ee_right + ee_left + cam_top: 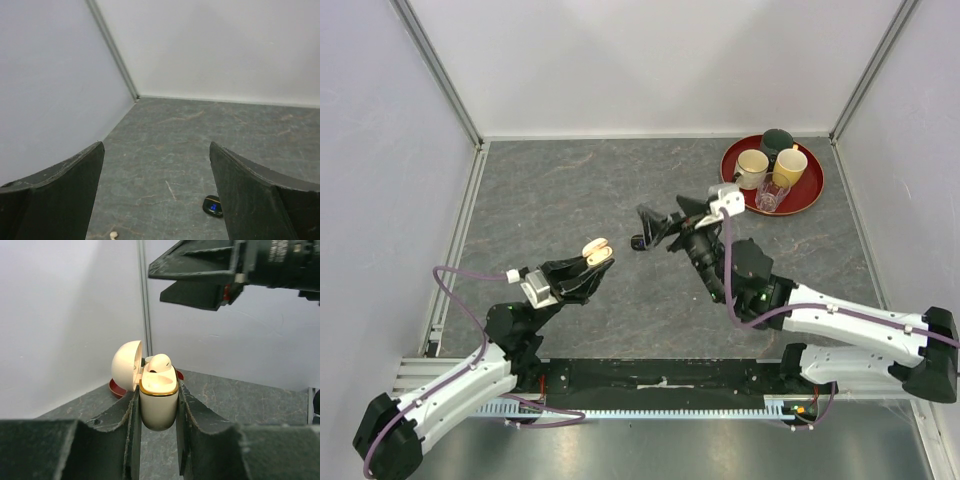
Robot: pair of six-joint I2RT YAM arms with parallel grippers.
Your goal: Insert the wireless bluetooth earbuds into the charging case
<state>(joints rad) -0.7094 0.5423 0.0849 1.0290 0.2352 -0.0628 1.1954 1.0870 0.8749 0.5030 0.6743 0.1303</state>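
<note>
A grey marbled stone-look worktop (pixel 580 190) carries a round red tray (pixel 813 190) at its far right corner; on the tray stand a cream ceramic mug (pixel 752 165), a yellow mug (pixel 790 165), a dark green cup (pixel 777 141) and a clear glass tumbler (pixel 772 193), all clustered close together.

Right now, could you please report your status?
Left gripper shut on open cream charging case; one cream earbud in it. Right gripper open, empty. Loose cream earbud on table. Nothing blocking.

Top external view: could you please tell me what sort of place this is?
Probably a lab robot test cell: a grey table walled by white panels on aluminium posts, with a red tray of cups as props.
</note>
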